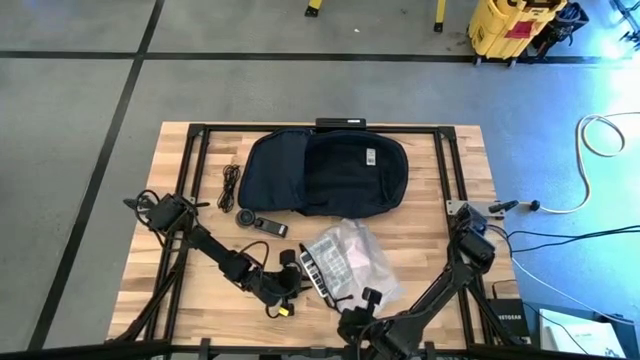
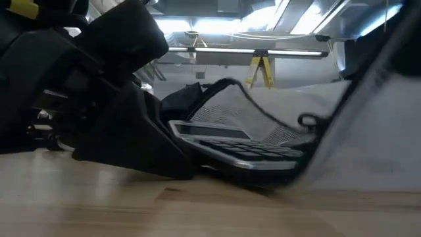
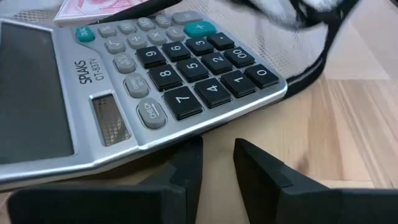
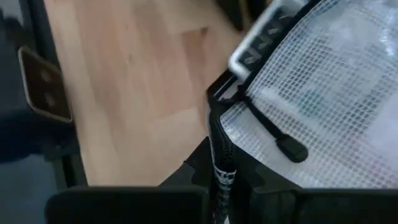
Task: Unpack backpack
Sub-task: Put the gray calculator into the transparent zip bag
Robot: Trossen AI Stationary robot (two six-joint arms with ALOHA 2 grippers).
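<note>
The dark navy backpack point(image 1: 330, 170) lies flat at the table's far middle. Nearer, a clear mesh pouch point(image 1: 350, 258) with black trim lies on the wood. A silver calculator point(image 3: 137, 81) with black keys sticks out of the pouch's left end. My left gripper point(image 3: 217, 165) is low at the calculator's near edge, open by a narrow gap with bare wood between the fingers. My right gripper point(image 4: 221, 183) is at the pouch's near end, shut on its black-trimmed edge. My left gripper has one fingertip point(image 3: 189, 155) right at the calculator's near edge point(image 3: 186, 134); whether it touches, I cannot tell. My right gripper pinches the pouch's black-trimmed edge point(image 4: 217, 134) at a corner between its two fingers, slanting down from the table's near side. That end of the pouch rises toward the fingers; the rest lies on the table.
A coiled black cable point(image 1: 232, 185) and a small black device point(image 1: 262, 225) lie left of the backpack. The pouch's zipper pull point(image 4: 289, 149) hangs by its cord. Bare wood lies at the table's right and near left.
</note>
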